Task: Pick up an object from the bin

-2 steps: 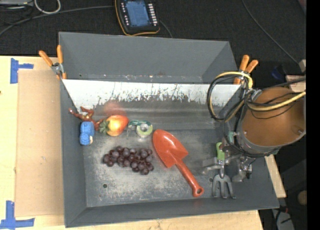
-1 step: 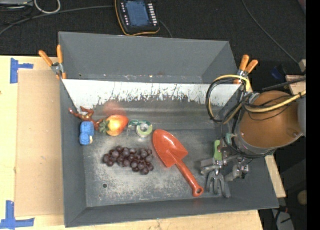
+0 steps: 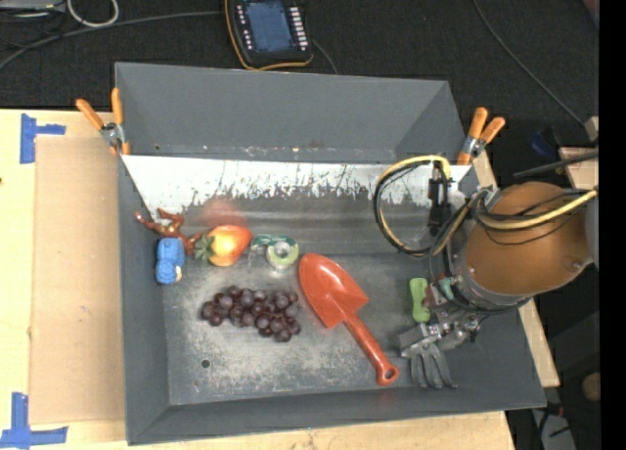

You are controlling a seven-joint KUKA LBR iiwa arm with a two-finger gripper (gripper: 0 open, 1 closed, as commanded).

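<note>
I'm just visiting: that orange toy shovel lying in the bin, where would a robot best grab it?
Probably by its thin straight handle, about midway, coming down from above and closing across it. The shovel lies flat; its blade looks too broad to pinch, while the handle is narrow with bare bin floor on both sides.

A dark floor (image 3: 391, 27) carries loose cables (image 3: 93, 24) and an orange-rimmed control pendant (image 3: 269, 22) with a blue screen.
</note>
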